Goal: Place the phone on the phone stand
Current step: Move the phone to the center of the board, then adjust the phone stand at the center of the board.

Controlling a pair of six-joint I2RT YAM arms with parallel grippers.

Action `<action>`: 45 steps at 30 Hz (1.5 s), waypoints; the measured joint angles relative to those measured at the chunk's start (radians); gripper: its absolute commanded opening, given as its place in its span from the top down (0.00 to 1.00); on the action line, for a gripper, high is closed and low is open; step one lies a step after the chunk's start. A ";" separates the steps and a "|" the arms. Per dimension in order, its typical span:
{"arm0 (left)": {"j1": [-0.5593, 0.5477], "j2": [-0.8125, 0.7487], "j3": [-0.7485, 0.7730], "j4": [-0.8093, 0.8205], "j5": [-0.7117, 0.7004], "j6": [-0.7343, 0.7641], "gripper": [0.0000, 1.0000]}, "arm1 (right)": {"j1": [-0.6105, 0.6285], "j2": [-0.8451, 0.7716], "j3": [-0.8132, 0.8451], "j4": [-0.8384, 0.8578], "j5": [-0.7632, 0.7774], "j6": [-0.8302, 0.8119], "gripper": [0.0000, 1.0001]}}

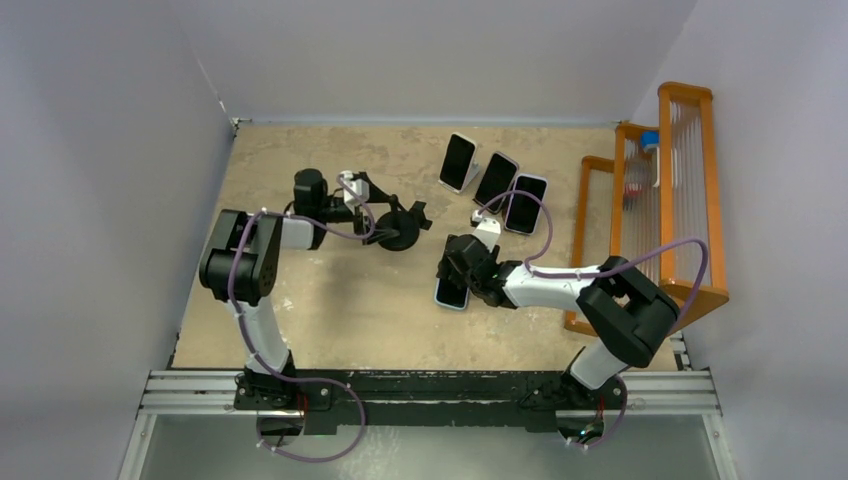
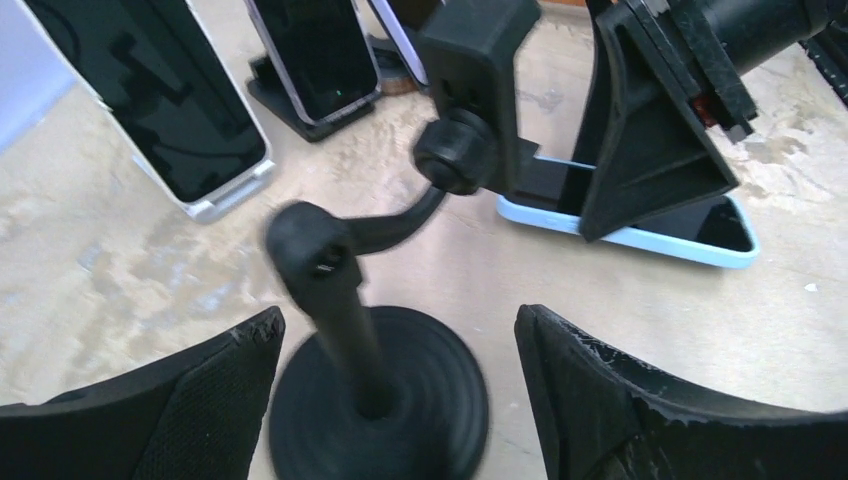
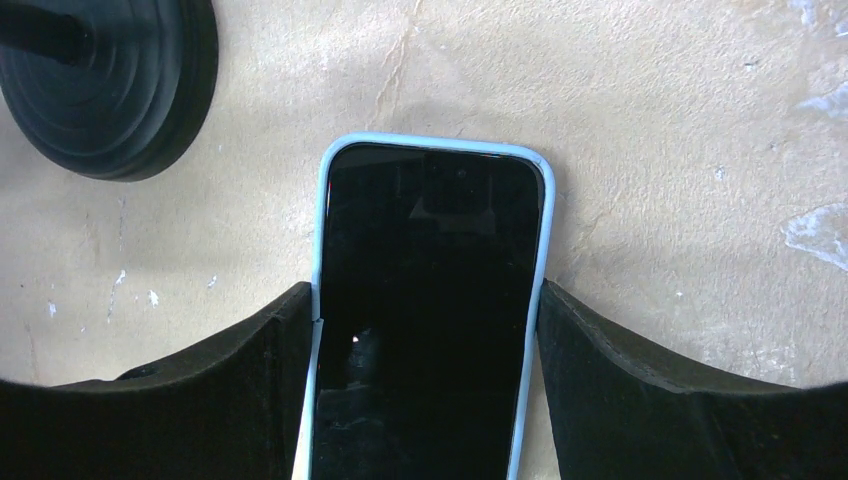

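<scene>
Phone (image 3: 430,300) lying on counter (image 1: 350,310), right gripper (image 1: 462,270) clamping its edges. Left gripper (image 2: 395,340) straddling phone stand (image 2: 375,385), wide open. Pickup step; next probably needing lift, tilt leftward onto stand.

phone stand (image 1: 400,235) crowding phone (image 1: 450,295), propped phones (image 1: 497,178) seemingly clear behind

The phone (image 3: 430,320) runs off the bottom edge of the right wrist view, and the stand (image 3: 110,90) is cut off by its top-left corner. From the left wrist the stand is blurred, its base clipped below. Overhead, the right gripper (image 1: 455,283) covers most of the phone.
</scene>
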 measured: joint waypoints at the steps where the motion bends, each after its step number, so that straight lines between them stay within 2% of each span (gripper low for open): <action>1: -0.006 -0.008 -0.030 0.044 -0.018 -0.033 0.14 | 0.000 -0.005 -0.005 -0.002 0.006 0.010 0.45; 4: -0.038 -0.032 -0.119 0.143 -0.122 -0.132 0.12 | 0.000 -0.005 -0.005 -0.002 0.011 0.027 0.45; 12: -0.163 -0.147 -0.282 0.267 -0.631 -0.319 0.09 | 0.000 -0.005 -0.005 -0.002 0.016 0.037 0.45; 17: -0.204 -0.141 -0.317 0.356 -0.909 -0.443 0.40 | 0.000 -0.005 -0.006 -0.001 0.016 0.038 0.45; 20: -0.217 -0.107 -0.310 0.401 -1.020 -0.495 0.49 | 0.000 -0.005 -0.008 0.001 0.018 0.042 0.45; 23: -0.230 -0.056 -0.289 0.433 -1.062 -0.525 0.53 | 0.001 -0.005 -0.011 0.005 0.024 0.046 0.45; 27: -0.236 0.011 -0.257 0.458 -1.040 -0.531 0.60 | 0.002 -0.005 -0.011 0.006 0.027 0.048 0.45; 28: -0.236 0.022 -0.248 0.457 -1.021 -0.528 0.64 | 0.002 -0.005 -0.012 0.007 0.027 0.048 0.45; 30: -0.236 0.035 -0.222 0.441 -0.962 -0.508 0.95 | 0.003 -0.005 -0.014 0.009 0.030 0.048 0.45; 31: -0.235 0.035 -0.209 0.424 -0.925 -0.486 1.00 | 0.004 -0.005 -0.015 0.011 0.031 0.048 0.45; 40: -0.223 0.023 -0.151 0.274 -0.640 -0.270 1.00 | 0.005 -0.005 -0.016 0.015 0.034 0.048 0.45; 45: -0.169 0.006 -0.146 0.188 -0.371 -0.184 1.00 | 0.006 -0.005 -0.018 0.018 0.036 0.048 0.45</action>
